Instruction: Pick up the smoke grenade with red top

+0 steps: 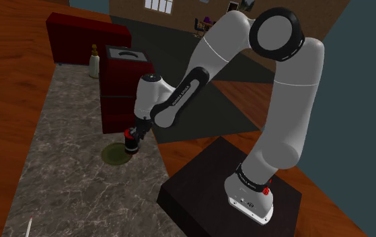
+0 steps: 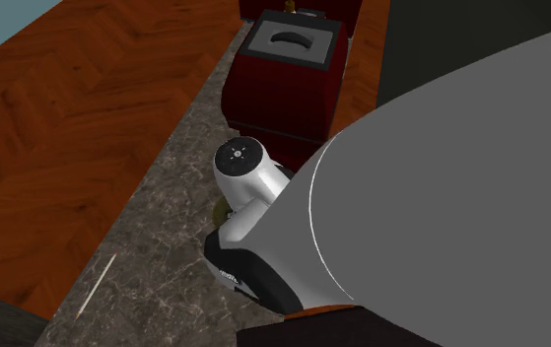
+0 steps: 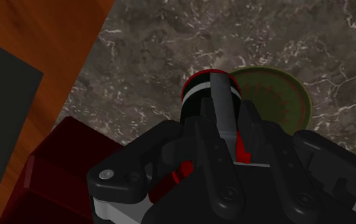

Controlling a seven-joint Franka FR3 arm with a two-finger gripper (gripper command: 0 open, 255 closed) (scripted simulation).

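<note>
Black cylindrical smoke grenade with white band and red trim [image 1: 131,144] [image 3: 209,95]: upright, at rim of round olive-green plate [image 1: 114,155] [image 3: 278,102] on grey marble counter [image 1: 65,148]. Black claw [image 1: 132,137]: seemingly clamped around grenade's top.

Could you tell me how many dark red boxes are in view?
2: one grey-topped box beside the end effector, one farther box by the bottle; others may be hidden.

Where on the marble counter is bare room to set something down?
Bare marble lies between the green plate and the thin white stick. Crowded by the dark red box, where the gripper holds the smoke grenade.
</note>
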